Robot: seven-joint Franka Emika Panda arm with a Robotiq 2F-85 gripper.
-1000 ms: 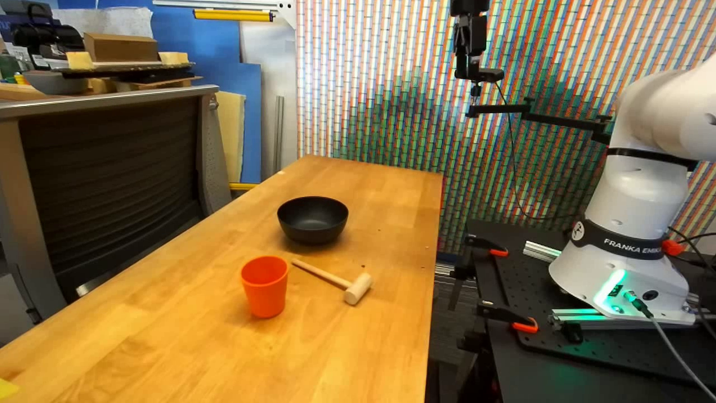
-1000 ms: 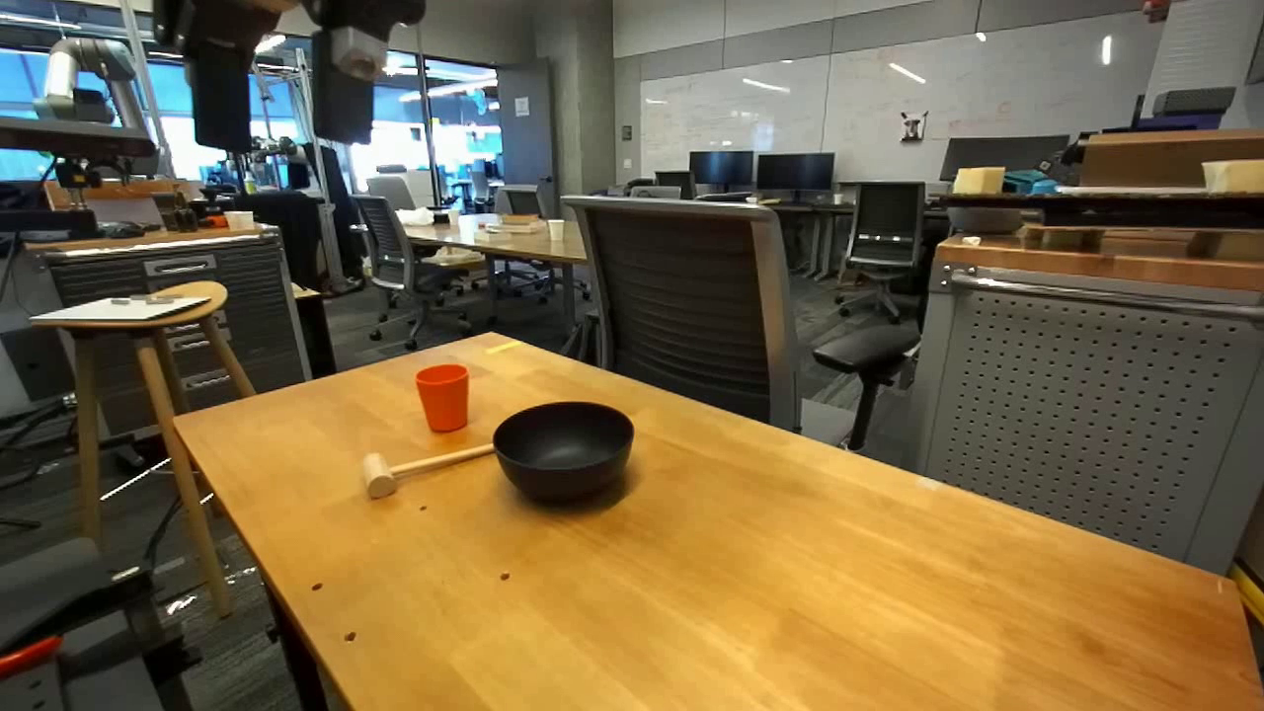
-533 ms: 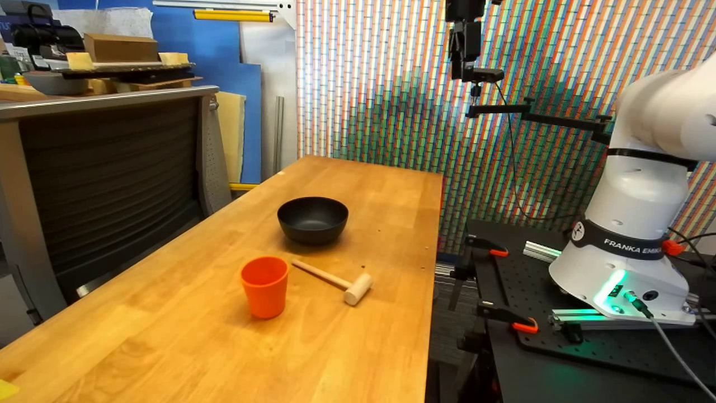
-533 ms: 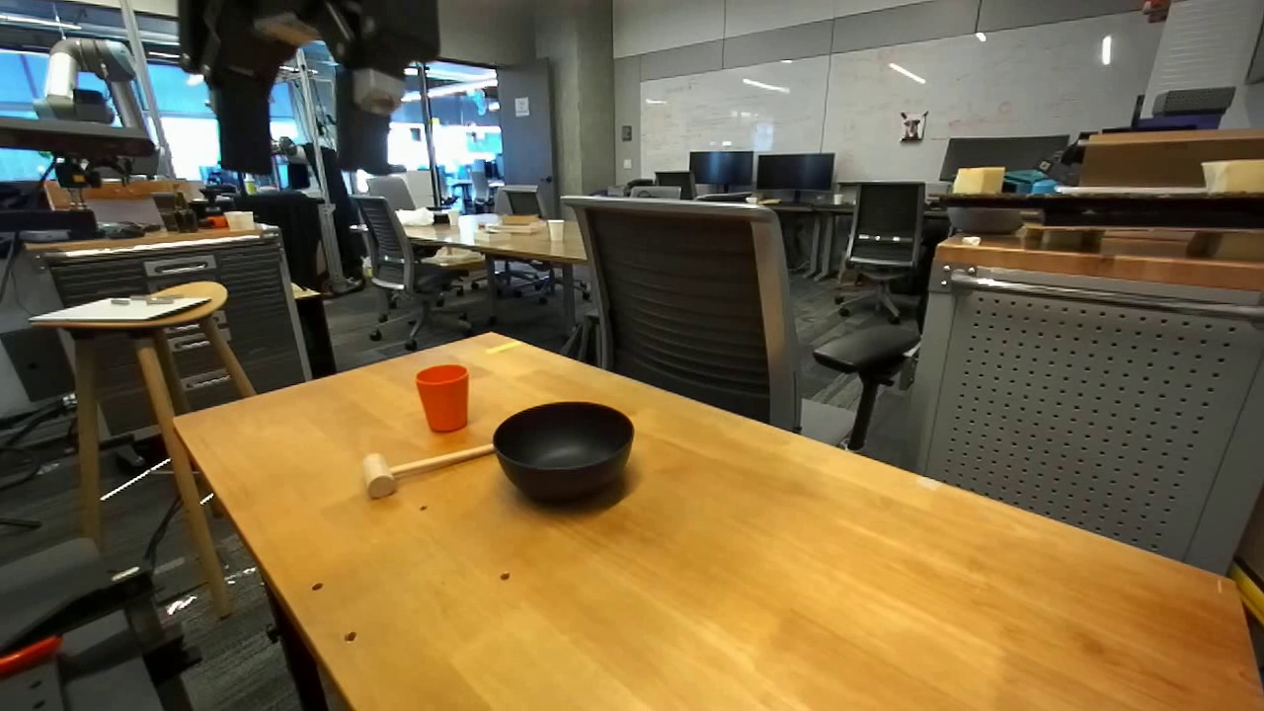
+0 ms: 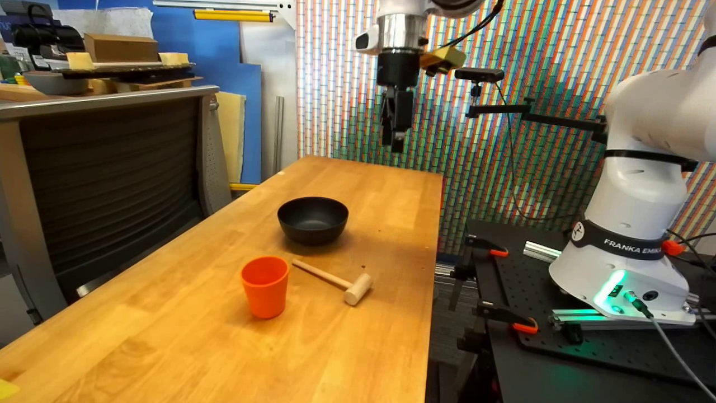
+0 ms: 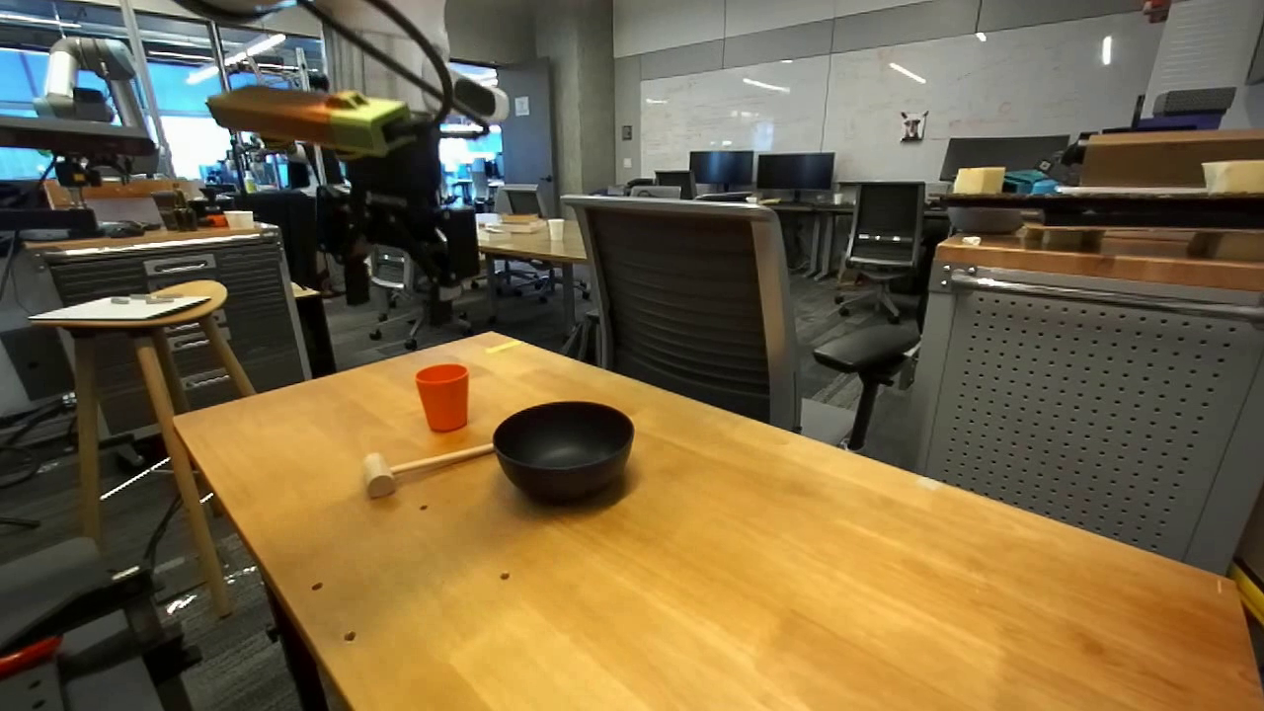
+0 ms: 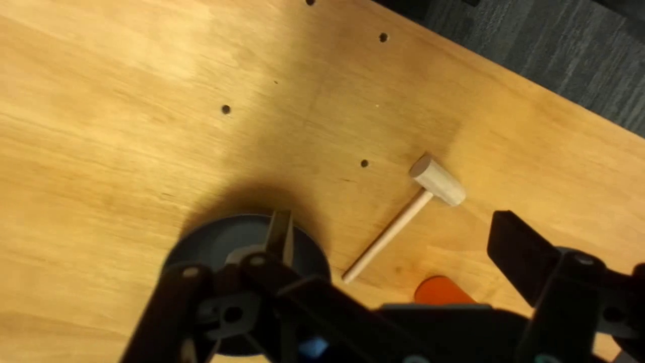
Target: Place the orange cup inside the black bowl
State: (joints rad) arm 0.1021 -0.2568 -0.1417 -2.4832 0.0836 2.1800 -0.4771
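The orange cup (image 5: 265, 288) stands upright on the wooden table, mouth up. It also shows in an exterior view (image 6: 442, 398). The black bowl (image 5: 312, 221) stands a short way from the cup and also shows in an exterior view (image 6: 563, 452). My gripper (image 5: 393, 143) hangs high above the table, fingers pointing down, apart from both things; it also shows in an exterior view (image 6: 403, 281). In the wrist view my gripper (image 7: 393, 222) is wide open and empty. There, a finger hides part of the bowl (image 7: 310, 254), and the gripper body hides most of the cup (image 7: 443, 291).
A small wooden mallet (image 5: 333, 280) lies on the table (image 5: 358, 358) beside the cup and bowl, its handle end near the bowl. A mesh-backed chair (image 6: 681, 306) stands at the table's long edge. The robot base (image 5: 621, 268) stands on a black stand across a gap.
My gripper has come down from the top of both exterior views, moving left in one and right in the other. The cup, bowl and mallet have not moved.
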